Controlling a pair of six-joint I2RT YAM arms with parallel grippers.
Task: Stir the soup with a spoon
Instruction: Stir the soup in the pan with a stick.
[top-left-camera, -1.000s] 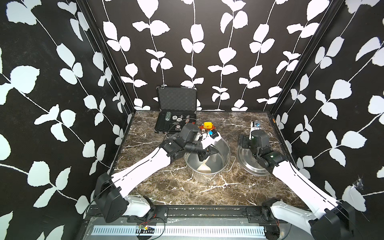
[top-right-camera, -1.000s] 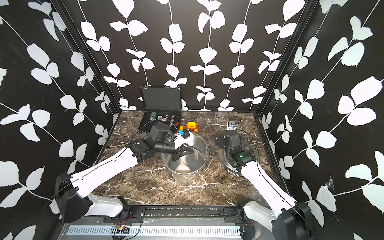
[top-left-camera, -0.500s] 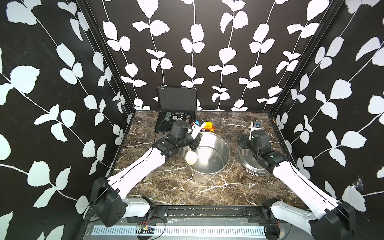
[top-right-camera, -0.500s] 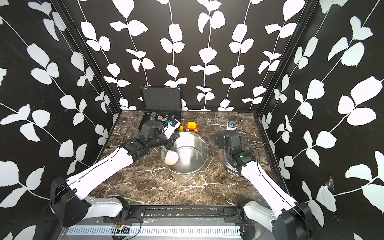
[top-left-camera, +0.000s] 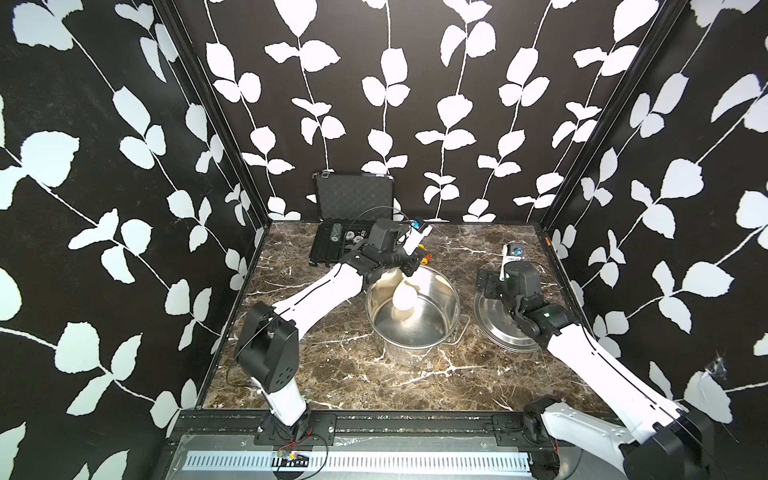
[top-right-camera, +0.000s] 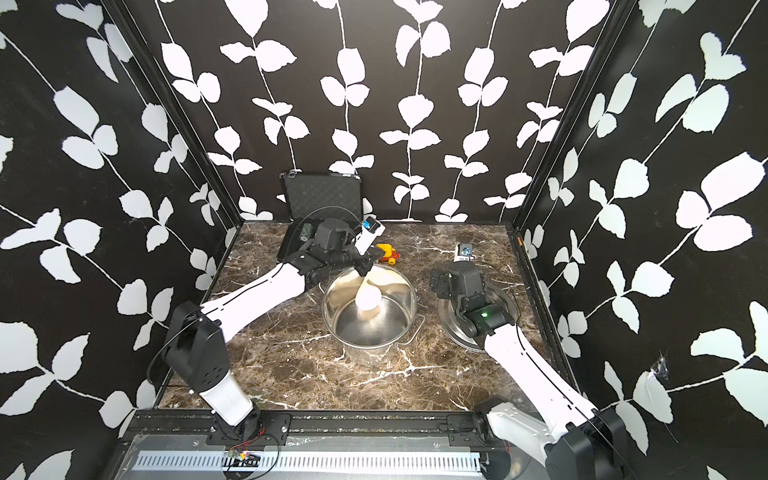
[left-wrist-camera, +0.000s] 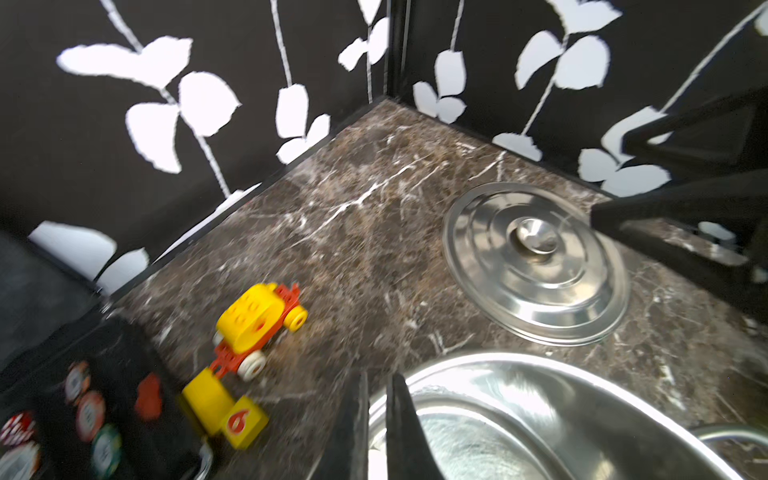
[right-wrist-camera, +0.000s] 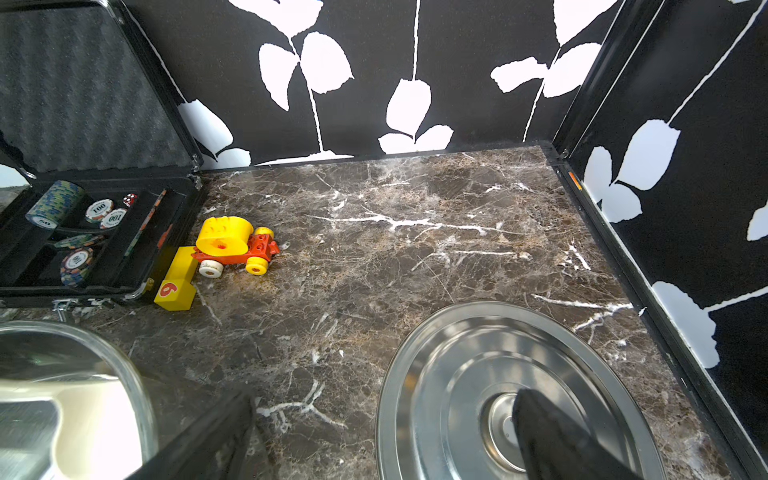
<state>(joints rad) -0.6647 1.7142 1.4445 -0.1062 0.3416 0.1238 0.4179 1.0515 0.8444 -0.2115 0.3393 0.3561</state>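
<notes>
- Left claw (top-right-camera: 362, 266): clenched on the spoon's handle, close above the pot's far rim.
- Spoon (top-left-camera: 404, 297): the bowl hangs inside the pot near the far wall, and the handle slopes up to the claw. Contact with the bottom cannot be told. Risk: the thin handle pivots or slips in the pinch if the bowl drags on steel.
- Pot (top-left-camera: 442, 291): upright on the table (top-left-camera: 332, 365), with no liquid visible and nothing bracing it. Risk: a wide sweep presses the spoon against the wall, and the pot slides or tips. A low pass may also drive the left claw into the rim.
- Lid (top-left-camera: 492, 322): flat on the table, just beside the pot. Risk: a sliding pot strikes it.
- Right claw (right-wrist-camera: 384, 401): released, jaws wide over the lid, holding nothing. It gives the pot no support.
- Toy (left-wrist-camera: 257, 324) and case (top-left-camera: 353, 199): near the pot's far side. Risk: a pot shoved that way, or the left claw's swing, knocks them.
</notes>
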